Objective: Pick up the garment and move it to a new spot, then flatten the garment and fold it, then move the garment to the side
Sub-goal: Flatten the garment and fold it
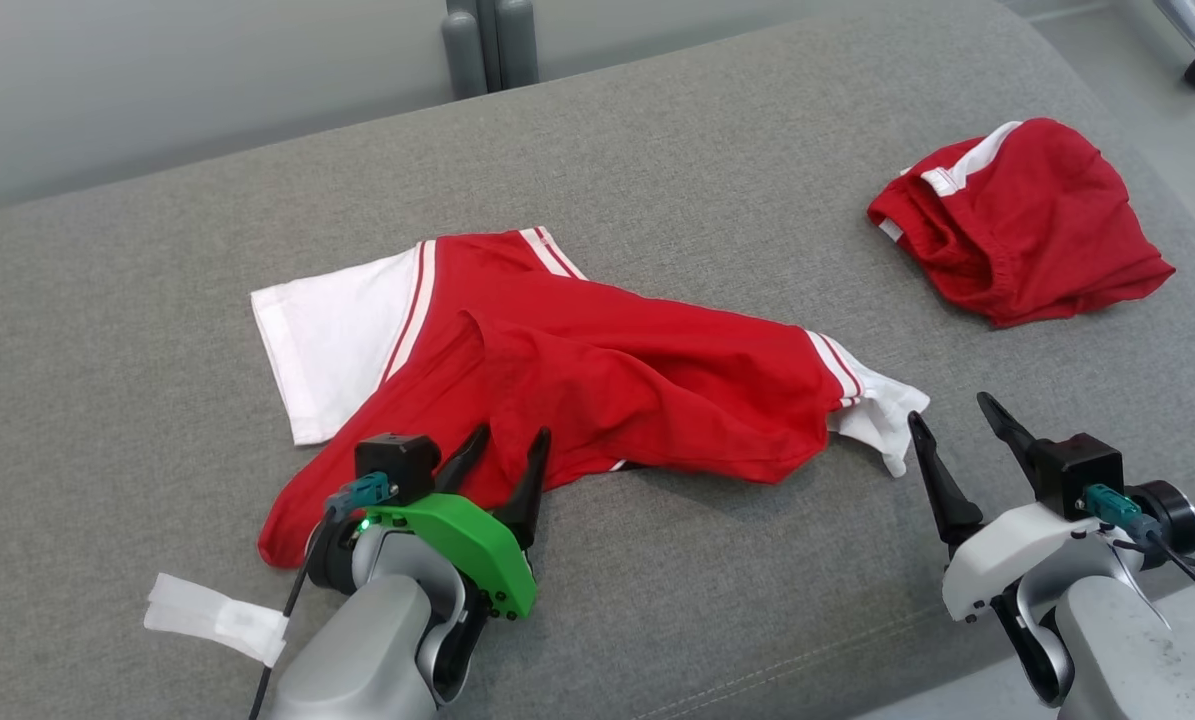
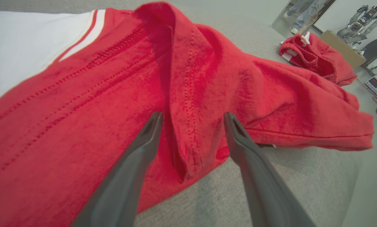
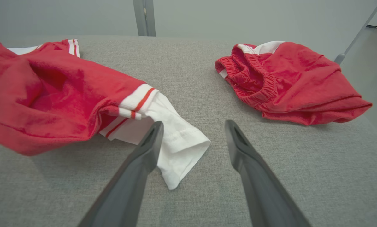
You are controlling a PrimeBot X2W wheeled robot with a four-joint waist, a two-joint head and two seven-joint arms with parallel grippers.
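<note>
A red shirt with white sleeves [image 1: 597, 375] lies crumpled across the middle of the grey couch seat [image 1: 657, 180]. My left gripper [image 1: 510, 444] is open at the shirt's near hem, its fingers [image 2: 150, 132] straddling a raised red fold [image 2: 188, 126]. My right gripper [image 1: 957, 418] is open just right of the shirt's white sleeve cuff [image 1: 882, 415]; that cuff [image 3: 179, 148] lies beside the left finger, with bare fabric between the two fingers.
Red shorts with white trim [image 1: 1022, 220] lie bunched at the far right of the seat. A white tag or strip [image 1: 215, 618] lies near the front left by my left arm. The seat's front edge runs close under my right wrist.
</note>
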